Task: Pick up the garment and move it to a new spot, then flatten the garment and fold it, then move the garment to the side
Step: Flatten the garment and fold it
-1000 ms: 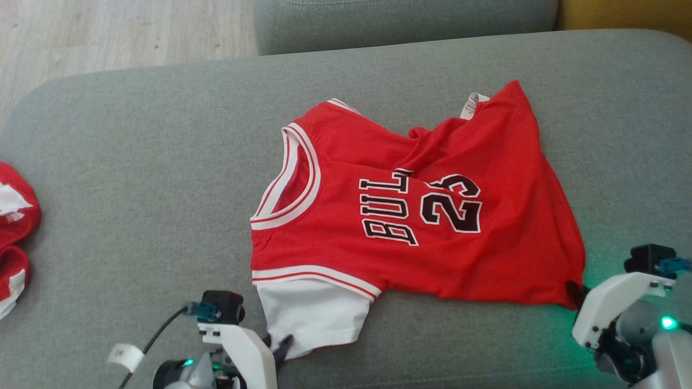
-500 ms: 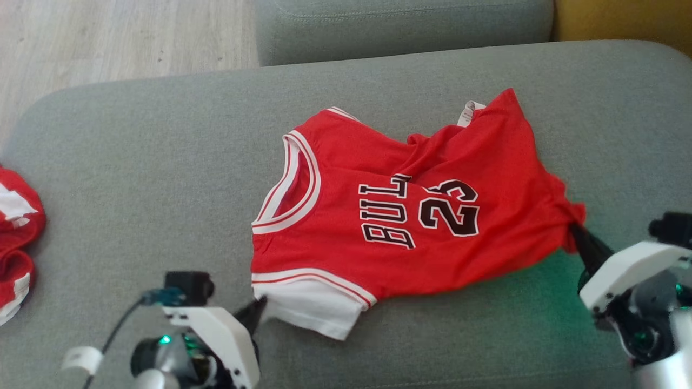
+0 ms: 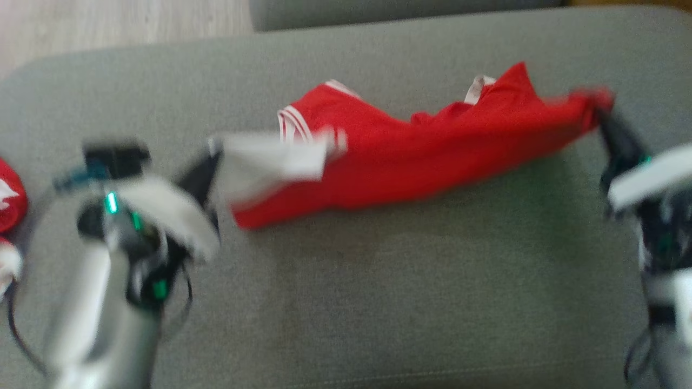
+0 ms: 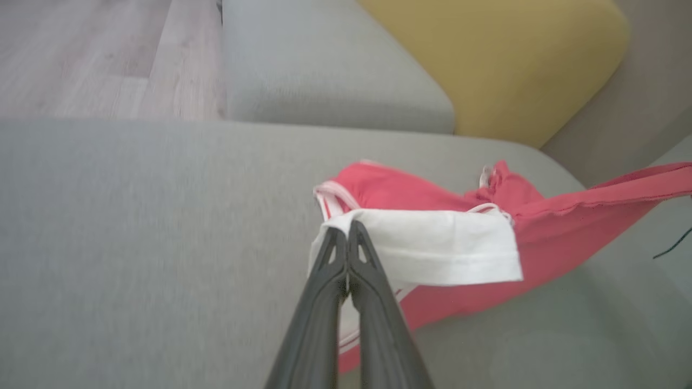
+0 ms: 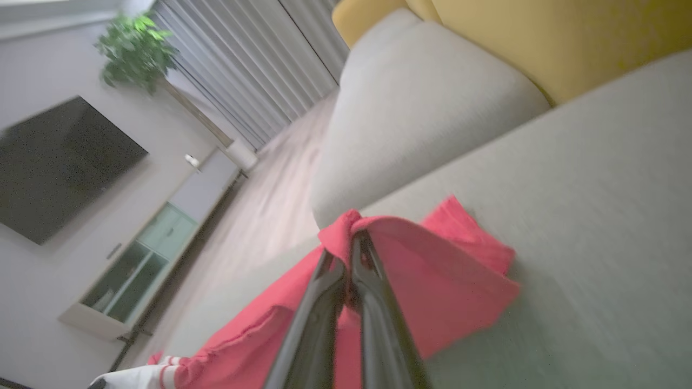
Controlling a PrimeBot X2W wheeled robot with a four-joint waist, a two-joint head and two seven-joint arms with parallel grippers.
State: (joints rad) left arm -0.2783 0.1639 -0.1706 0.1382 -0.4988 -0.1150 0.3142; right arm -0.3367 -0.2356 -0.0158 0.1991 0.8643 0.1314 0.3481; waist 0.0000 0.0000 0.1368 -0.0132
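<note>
My left pincer (image 4: 346, 229) is clenched, its two dark fingers pressed together on the edge of the white fabric sleeve (image 4: 443, 243) of the red fabric jersey with white-striped trim (image 4: 546, 237). In the head view, the left pincer (image 3: 208, 162) sits toward the left, and the sleeve (image 3: 270, 159) stretches from it toward the middle.

My right pincer (image 5: 354, 237) is clenched too, grasping a bunched red corner of the jersey (image 5: 432, 281). The head view puts the right pincer (image 3: 603, 116) at the far right.

Between the two pincers the jersey (image 3: 421, 156) is drawn out into a long red band above the grey fabric sofa seat (image 3: 378, 302). Its far side, with the striped neckline (image 3: 292, 116) and a small white label (image 3: 476, 89), rests on the seat. The head view is blurred, so I cannot read any print on the cloth.

A second red-and-white garment (image 3: 8, 200) lies at the seat's left edge, well apart from the jersey. Beyond the seat I see a grey back cushion (image 4: 324, 65), with a yellow cushion (image 4: 503, 59) just beside it, and pale wooden floor (image 4: 81, 54). The right wrist view also takes in a dark flat screen (image 5: 54, 167) on the wall and a leafy green plant (image 5: 135, 48).
</note>
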